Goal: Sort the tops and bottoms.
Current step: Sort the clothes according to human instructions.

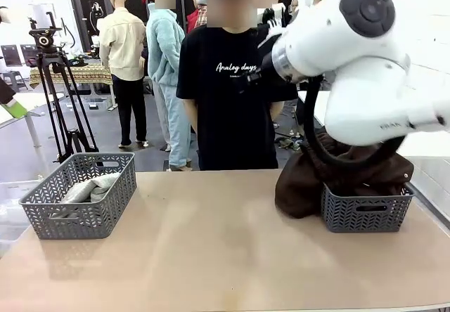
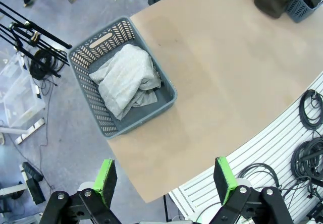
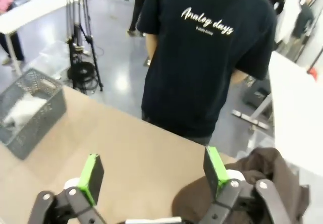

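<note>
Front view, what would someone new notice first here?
The big white right arm looms at the upper right, over a dark brown garment heaped in and spilling out of the grey basket at the table's right. At the left end sits another basket holding a light grey T-shirt. A person in a black T-shirt stands at the far side.

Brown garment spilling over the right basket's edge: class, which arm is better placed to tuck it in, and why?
Probably the right. Its open gripper hovers beside the dark brown garment draped over the right basket. The left gripper, also open, hangs off the table's near edge by the left basket holding the grey T-shirt.
</note>
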`<state>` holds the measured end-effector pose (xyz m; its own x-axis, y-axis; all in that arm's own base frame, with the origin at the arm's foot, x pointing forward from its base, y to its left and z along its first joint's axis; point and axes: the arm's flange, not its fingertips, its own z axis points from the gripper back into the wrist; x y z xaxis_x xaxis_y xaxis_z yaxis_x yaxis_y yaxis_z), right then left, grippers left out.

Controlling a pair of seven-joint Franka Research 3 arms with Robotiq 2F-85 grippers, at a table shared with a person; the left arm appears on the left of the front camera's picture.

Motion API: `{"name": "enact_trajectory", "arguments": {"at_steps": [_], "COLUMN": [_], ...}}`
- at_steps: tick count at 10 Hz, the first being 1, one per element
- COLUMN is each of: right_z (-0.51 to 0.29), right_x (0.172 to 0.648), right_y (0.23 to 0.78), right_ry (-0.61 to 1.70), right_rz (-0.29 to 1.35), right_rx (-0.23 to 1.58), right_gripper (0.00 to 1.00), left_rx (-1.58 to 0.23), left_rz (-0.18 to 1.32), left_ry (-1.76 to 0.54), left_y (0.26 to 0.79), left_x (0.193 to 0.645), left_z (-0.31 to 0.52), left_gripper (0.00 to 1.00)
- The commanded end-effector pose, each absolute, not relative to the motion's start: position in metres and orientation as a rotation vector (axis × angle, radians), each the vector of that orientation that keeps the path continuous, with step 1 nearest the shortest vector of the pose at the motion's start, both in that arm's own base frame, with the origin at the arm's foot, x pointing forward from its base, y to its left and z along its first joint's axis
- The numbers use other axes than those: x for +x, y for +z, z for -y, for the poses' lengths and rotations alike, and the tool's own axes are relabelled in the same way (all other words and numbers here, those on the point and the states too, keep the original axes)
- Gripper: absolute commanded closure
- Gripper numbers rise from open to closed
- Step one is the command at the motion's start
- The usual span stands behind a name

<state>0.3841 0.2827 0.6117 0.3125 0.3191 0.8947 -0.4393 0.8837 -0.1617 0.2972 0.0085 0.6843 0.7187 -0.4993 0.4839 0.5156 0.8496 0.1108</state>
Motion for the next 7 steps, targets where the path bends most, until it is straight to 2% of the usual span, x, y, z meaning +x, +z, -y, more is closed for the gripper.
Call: {"name": "enact_trajectory", "arguments": {"at_steps": [1,2,3,7], "right_z": [-0.305,-0.321,-0.288,-0.288], "right_x": [0.393,0.415,0.377,0.377], "right_y": [0.594,0.585,0.604,0.604], "right_ry": [0.495,0.464,0.51,0.51], "right_rz": [1.168,1.204,1.145,1.145], "right_rx": [0.126,0.085,0.116,0.116], "right_gripper": [0.0,0.0,0.0,0.0], "left_rx": [-0.032,-0.032,-0.032,-0.032], "left_rz": [0.524,0.524,0.524,0.524], "left_ry": [-0.561,-0.561,-0.561,-0.561], "left_y": [0.684,0.684,0.684,0.684], "left_x": [0.296,0.296,0.296,0.296], "left_z": [-0.009,-0.009,-0.009,-0.009], "left_gripper": [0.0,0.0,0.0,0.0]}}
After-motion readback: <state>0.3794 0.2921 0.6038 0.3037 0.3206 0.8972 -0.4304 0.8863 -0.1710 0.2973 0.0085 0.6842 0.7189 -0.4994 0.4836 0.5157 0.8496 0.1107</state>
